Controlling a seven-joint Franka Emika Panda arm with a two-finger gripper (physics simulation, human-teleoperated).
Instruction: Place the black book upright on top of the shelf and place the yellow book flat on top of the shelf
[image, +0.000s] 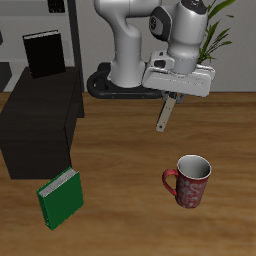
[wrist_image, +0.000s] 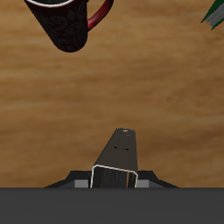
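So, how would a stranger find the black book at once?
Find the shelf, the low black cabinet. The black book stands upright on its top, at the back. Its covers are plain black; the green book stands on the table near the front edge.

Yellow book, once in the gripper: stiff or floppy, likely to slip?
Probably stiff, but the yellow book is not in the gripper now. Gripped at one end and tilted, it could pivot in the pinch.
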